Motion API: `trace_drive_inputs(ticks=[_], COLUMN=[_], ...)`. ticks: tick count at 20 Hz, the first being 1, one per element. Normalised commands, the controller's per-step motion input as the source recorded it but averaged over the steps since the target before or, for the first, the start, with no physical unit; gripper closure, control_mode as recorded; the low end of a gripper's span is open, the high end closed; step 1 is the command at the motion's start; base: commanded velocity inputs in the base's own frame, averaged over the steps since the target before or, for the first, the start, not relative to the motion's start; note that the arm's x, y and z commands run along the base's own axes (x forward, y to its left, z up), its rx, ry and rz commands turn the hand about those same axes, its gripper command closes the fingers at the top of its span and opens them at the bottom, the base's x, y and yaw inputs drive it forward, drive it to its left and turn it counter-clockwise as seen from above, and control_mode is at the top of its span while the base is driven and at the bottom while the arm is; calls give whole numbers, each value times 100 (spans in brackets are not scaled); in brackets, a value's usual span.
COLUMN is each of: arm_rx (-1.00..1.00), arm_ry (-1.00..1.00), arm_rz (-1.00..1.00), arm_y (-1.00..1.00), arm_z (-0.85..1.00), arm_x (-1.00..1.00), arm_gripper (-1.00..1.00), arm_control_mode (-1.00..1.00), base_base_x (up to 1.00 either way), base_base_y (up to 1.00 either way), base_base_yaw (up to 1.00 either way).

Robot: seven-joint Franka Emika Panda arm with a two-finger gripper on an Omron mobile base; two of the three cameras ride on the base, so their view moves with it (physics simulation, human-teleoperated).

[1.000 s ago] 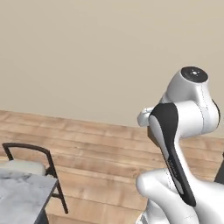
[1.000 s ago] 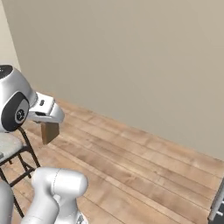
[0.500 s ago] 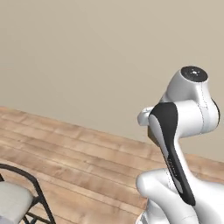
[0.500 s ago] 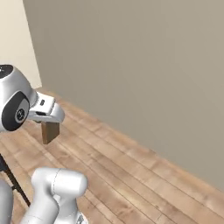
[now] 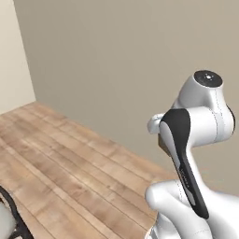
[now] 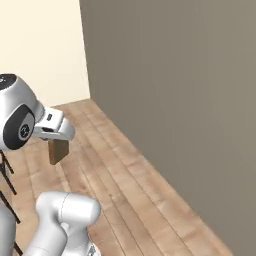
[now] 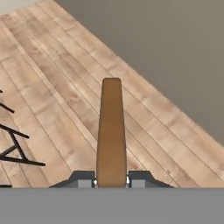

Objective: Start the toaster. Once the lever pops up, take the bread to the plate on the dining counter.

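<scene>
My gripper (image 6: 57,144) is shut on the bread (image 6: 58,151), a thin tan-brown slice that hangs below the hand over the wooden floor. In the hand view the bread (image 7: 111,131) stands edge-on straight ahead, and my gripper (image 7: 111,180) pinches its lower end between the two dark fingertips (image 7: 83,179). The toaster, its lever, the plate and the dining counter are out of view.
A grey-beige wall (image 6: 185,90) runs close on the right and meets a cream wall (image 6: 40,45) at a corner ahead. Wooden floor (image 5: 70,172) spreads below. Dark chair legs (image 7: 13,151) stand at the left; a chair part (image 5: 8,219) sits in the lower left corner.
The whole picture has swept sideways, so the base has turned. The chair and marble top have slid out at the left and a wall corner has come in. The bread stays gripped.
</scene>
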Motion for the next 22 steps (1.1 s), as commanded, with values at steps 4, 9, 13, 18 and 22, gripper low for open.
trace_drive_inputs(ticks=[4, 9, 13, 18, 22], arm_rx=[0, 0, 0, 0, 0], arm_ry=[0, 0, 0, 0, 0], arm_rz=[0, 0, 0, 0, 0], arm_y=[0, 0, 0, 0, 0], arm_z=[0, 0, 0, 0, 0], arm_x=[0, 0, 0, 0, 0], arm_gripper=[100, 100, 100, 100, 100], arm_control_mode=[100, 100, 100, 100, 100], base_base_x=[98, 97, 98, 98, 98], base_base_y=[-48, -47, -47, -45, -34], base_base_yaw=[57, 58, 58, 58, 60])
